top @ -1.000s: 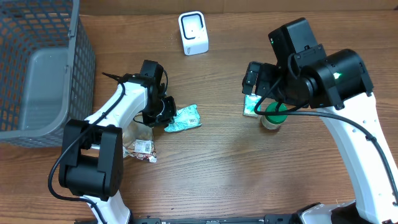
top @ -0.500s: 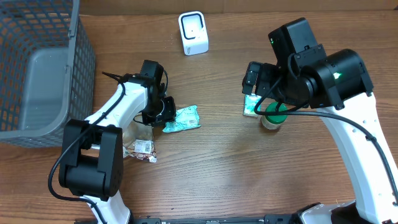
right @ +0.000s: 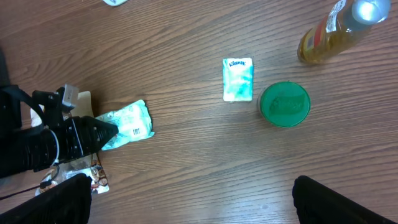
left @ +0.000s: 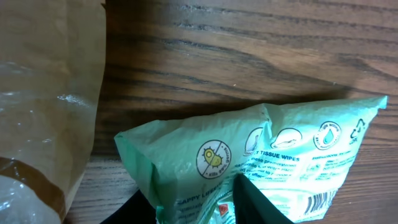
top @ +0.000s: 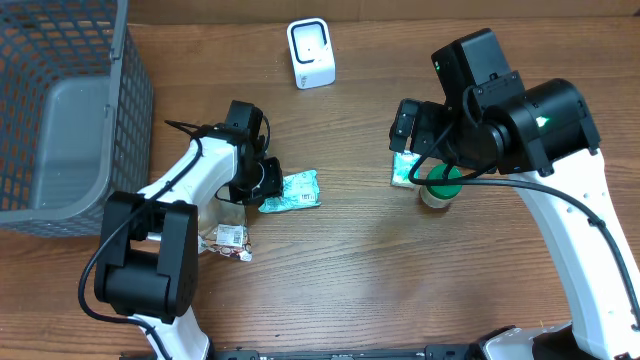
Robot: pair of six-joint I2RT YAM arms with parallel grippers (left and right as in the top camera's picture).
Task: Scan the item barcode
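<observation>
Left tool [left: 186, 191] astride mint-green tissue wipes pack [left: 267, 146], grip cannot be told, barcode [left: 320, 202] at corner

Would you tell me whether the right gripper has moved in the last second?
No; the right gripper is where it was, above-left of the green-lidded cup.

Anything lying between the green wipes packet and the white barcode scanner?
Nothing visible does. Bare table runs from the wipes packet up to the scanner; the Kleenex pack and green-lidded container sit off to the right.
</observation>
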